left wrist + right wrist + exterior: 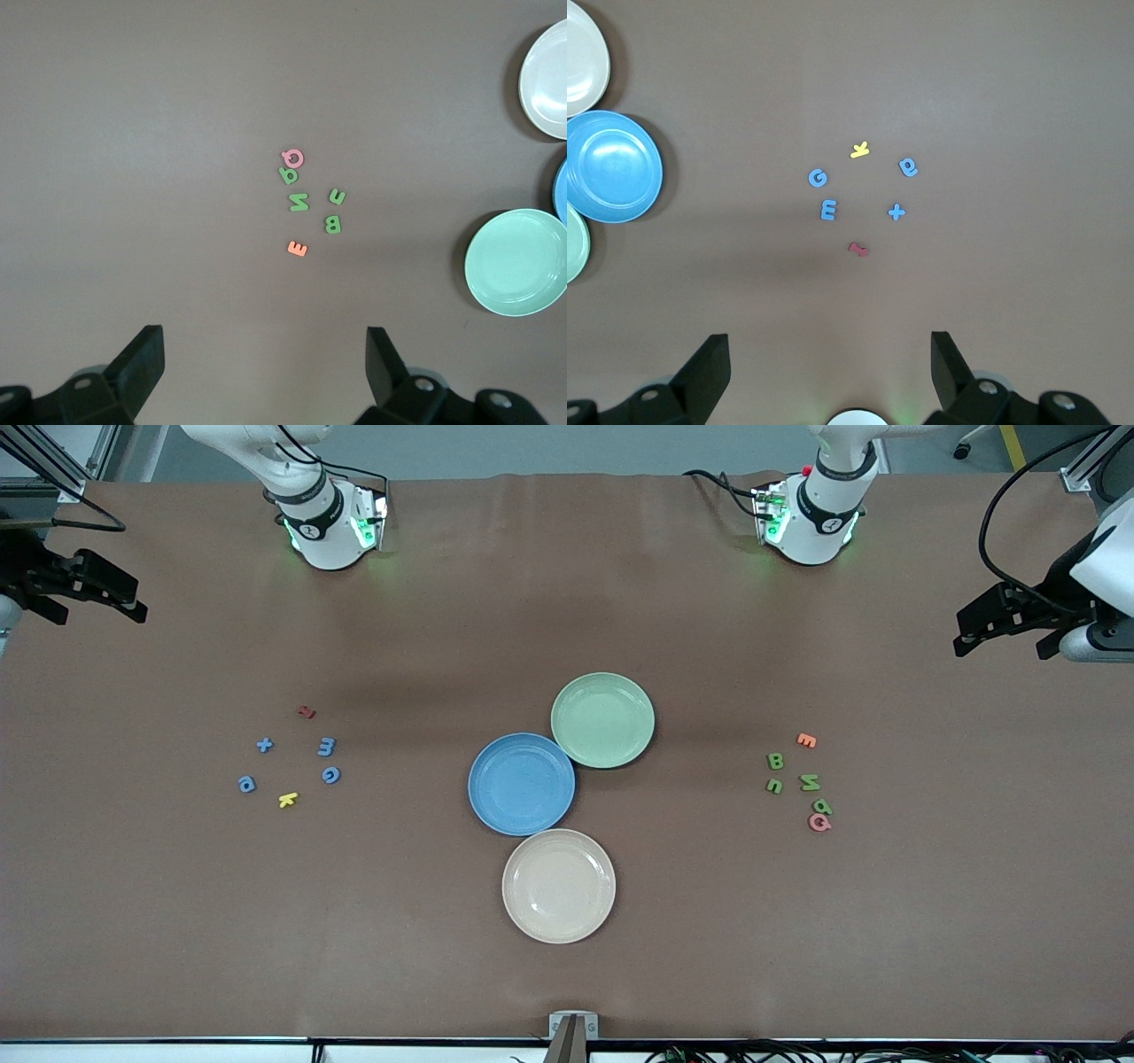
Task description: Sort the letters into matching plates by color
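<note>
Currently idle: left gripper (1005, 622) and right gripper (97, 593) raised at opposite table ends, fingers spread, grasping nothing. Blue plate (521, 784) touching pale green plate (602, 719) mid-table. Blue letters (329, 761) toward the right arm's end; green letters (791, 777) toward the left arm's.

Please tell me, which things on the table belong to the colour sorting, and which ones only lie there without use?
Belong: blue letters, green letters, blue plate, green plate, left gripper and right gripper, both open.

Just lying about: cream plate, red letter, yellow letter, orange letter, pink letter.
</note>
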Controlling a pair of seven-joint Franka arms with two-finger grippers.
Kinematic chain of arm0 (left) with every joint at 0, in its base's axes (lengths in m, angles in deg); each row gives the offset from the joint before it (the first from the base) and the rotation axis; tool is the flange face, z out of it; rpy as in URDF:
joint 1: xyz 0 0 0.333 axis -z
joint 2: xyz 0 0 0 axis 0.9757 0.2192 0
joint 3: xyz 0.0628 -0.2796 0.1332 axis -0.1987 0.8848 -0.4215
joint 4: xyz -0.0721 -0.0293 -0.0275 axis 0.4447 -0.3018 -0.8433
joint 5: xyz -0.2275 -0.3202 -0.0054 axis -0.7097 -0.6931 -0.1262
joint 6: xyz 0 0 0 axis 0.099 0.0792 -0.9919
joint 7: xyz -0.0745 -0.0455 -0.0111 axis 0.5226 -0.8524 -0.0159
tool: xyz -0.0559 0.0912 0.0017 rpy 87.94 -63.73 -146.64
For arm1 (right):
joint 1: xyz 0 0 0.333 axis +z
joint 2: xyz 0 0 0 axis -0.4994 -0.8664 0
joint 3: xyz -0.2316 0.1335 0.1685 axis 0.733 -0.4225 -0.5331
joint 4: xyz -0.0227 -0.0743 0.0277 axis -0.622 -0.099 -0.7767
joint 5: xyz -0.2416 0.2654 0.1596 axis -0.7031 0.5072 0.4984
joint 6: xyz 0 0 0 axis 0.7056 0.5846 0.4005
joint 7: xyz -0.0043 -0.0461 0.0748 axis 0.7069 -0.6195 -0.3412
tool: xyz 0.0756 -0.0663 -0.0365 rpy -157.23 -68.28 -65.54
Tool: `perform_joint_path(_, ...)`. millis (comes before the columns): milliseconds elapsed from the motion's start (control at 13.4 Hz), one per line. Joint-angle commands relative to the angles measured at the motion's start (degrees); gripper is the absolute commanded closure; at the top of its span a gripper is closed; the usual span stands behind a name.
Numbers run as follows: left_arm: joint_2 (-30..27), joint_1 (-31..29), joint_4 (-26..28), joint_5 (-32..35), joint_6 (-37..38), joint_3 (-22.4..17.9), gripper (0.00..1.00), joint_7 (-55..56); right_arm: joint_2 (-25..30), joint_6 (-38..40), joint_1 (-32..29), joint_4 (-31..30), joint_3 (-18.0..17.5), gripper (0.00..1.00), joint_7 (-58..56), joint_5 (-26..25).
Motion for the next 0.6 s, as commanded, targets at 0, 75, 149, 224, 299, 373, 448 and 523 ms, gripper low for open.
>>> perform_joint_path(0,-0.39,-0.22,0.02,-0.05,0.36,0.14,0.00,-0.15,1.70,-0.42,-0.94,-1.69,-0.84,0.00,1.82,-0.81)
perform_joint_path(75,-0.39,-0.30,0.02,-0.05,0.36,0.14,0.00,-0.24,1.70,-0.34,-1.02,-1.61,-0.84,0.00,1.83,-0.72)
perform_joint_path(149,-0.39,-0.30,-0.06,-0.05,0.36,0.14,0.00,-0.76,1.70,-0.34,-1.02,-1.60,-0.76,0.00,1.83,-0.72)
perform_joint_path(224,-0.39,-0.30,-0.06,-0.05,0.36,0.14,0.00,-0.42,1.70,-0.34,-0.94,-1.60,-0.76,0.00,1.83,-0.72)
perform_joint_path(299,-0.22,-0.56,0.11,-0.14,0.36,0.05,0.00,-0.15,1.70,-0.34,-0.94,-1.60,-0.76,0.00,1.83,-0.72)
perform_joint_path(373,0.22,-0.74,0.29,-0.23,0.45,-0.12,0.00,-0.32,1.61,-0.25,-1.02,-1.52,-0.76,0.00,1.83,-0.72)
perform_joint_path(448,1.01,-0.66,0.64,-0.40,0.71,-0.30,0.00,-0.15,1.53,0.01,-1.02,-1.17,-0.76,0.00,1.83,-0.72)
perform_joint_path(523,2.49,-0.48,0.81,-0.40,1.93,-0.21,0.00,0.20,1.44,0.10,-0.94,-0.90,-0.76,0.00,1.83,-0.72)
